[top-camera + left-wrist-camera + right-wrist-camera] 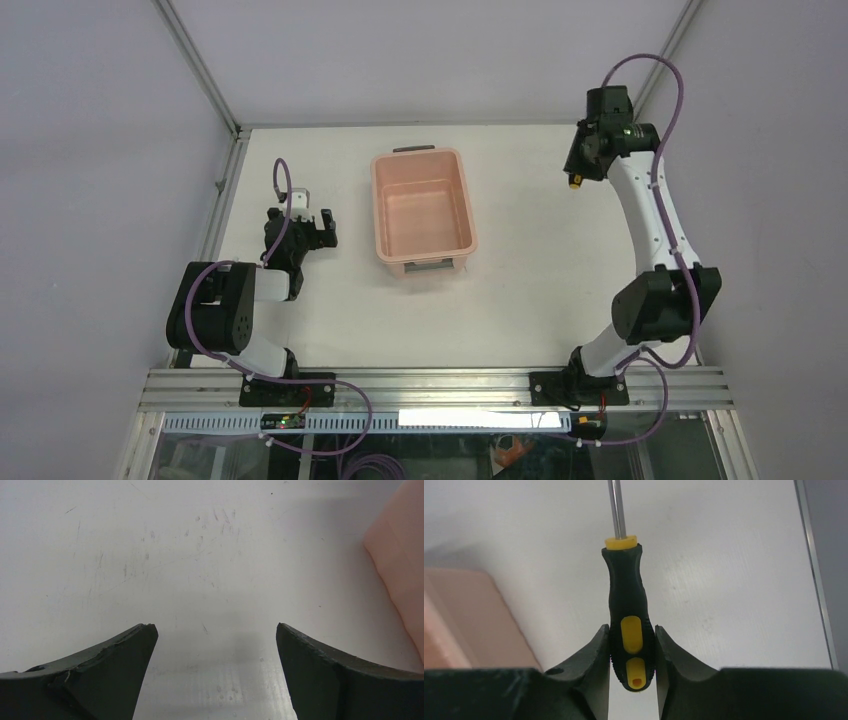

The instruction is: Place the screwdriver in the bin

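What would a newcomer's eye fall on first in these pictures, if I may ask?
The screwdriver stands out first: the right gripper has its jaws shut on the black-and-yellow handle, at the far right of the table, well apart from the bin. That salmon-pink bin sits empty at mid-table. To its left, the left gripper hangs with jaws wide open, holding nothing.
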Tool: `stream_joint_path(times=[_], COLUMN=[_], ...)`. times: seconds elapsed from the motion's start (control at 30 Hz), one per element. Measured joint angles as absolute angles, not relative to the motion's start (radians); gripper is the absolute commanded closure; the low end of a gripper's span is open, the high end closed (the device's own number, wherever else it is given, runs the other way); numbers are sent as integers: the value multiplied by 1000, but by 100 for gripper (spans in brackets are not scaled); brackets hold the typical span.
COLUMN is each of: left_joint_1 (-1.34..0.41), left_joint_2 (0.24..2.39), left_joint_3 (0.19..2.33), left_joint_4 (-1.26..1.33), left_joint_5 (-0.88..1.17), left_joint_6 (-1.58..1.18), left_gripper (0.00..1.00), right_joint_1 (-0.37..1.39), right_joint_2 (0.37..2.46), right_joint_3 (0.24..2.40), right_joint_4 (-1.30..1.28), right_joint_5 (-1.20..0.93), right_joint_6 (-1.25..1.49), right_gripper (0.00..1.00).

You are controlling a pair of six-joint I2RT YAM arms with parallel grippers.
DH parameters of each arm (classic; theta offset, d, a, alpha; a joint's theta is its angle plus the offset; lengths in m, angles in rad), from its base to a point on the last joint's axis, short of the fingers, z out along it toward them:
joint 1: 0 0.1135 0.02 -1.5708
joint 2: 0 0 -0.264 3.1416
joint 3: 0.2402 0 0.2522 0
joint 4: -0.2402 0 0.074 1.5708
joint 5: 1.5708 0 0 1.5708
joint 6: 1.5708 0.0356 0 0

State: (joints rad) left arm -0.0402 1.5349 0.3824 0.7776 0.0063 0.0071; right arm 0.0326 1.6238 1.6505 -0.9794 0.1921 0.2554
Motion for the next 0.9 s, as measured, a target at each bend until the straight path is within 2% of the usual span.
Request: stream_joint_path(times=[0.17,0.3,0.63,0.73,0.9], left_joint_1=[-40,-40,-40,-40,-40], left_joint_2=[1535,1535,1535,1535,1535], left_joint_3=[382,382,382,382,382], left_joint_4=[778,778,777,777,777], left_joint_5=[6,6,6,6,6], left_joint_6=[7,7,7,7,7], left_gripper=[1,1,1,1,1], right_joint_1=[231,385,738,780,821], right_joint_2=[1534,1539,1765,1814,1835], right_joint_3=[1740,1806,2127,2117,1925], right_joint_4=[-1024,-1051,-1027,-1000,-882], right_joint_5=[210,218,202,216,228], right_joint_6=[283,304,309,321,341], right_gripper=[100,100,100,100,100])
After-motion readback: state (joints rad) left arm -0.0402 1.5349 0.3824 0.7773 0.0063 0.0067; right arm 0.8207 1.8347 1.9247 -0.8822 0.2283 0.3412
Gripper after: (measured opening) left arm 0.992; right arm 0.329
